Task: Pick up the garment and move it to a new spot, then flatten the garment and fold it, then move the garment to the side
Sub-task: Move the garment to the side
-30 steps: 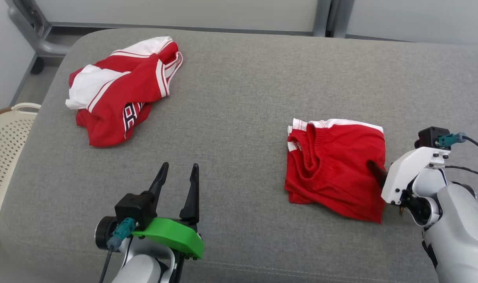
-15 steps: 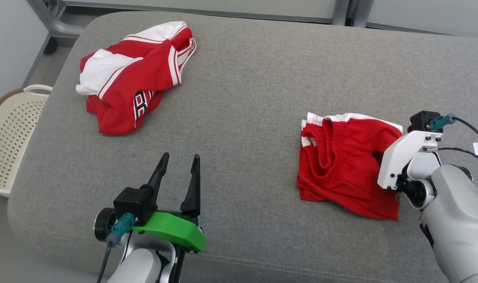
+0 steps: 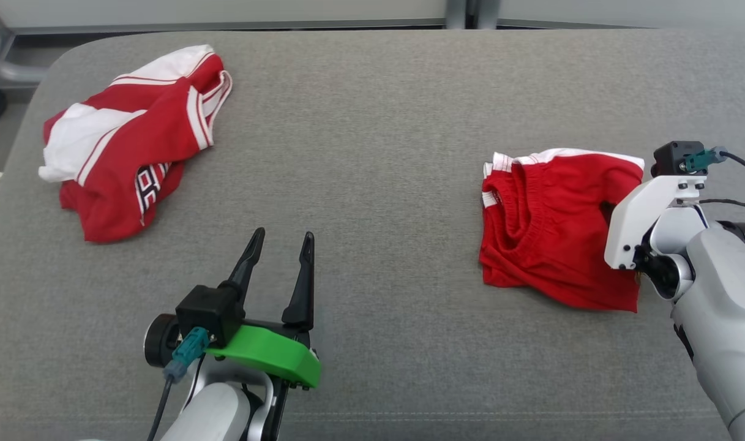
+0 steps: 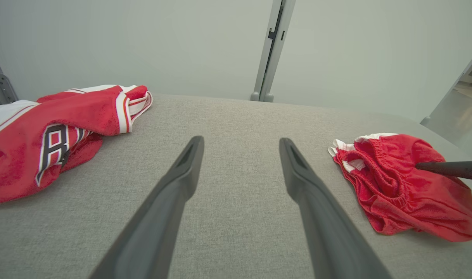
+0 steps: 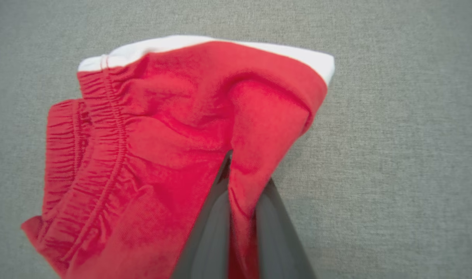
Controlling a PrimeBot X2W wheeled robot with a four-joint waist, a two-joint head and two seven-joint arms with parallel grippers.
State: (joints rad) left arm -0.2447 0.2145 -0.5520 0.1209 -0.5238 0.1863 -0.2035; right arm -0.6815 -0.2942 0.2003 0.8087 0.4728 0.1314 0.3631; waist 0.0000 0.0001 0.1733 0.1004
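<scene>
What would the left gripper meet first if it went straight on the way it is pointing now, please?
Probably the bare grey cushion: the left gripper aims between the jersey and the shorts, well clear of both, though depth is hard to judge.

jersey (image 3: 133,141): far left on cushion (image 3: 372,122) | shorts (image 3: 550,233): right, well apart | left claw (image 3: 284,234): in front, between them

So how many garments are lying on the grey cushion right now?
2. A crumpled red-and-white jersey lies at the far left; red shorts lie at the right, pinched in the right gripper. Their folds could hide something smaller.
</scene>
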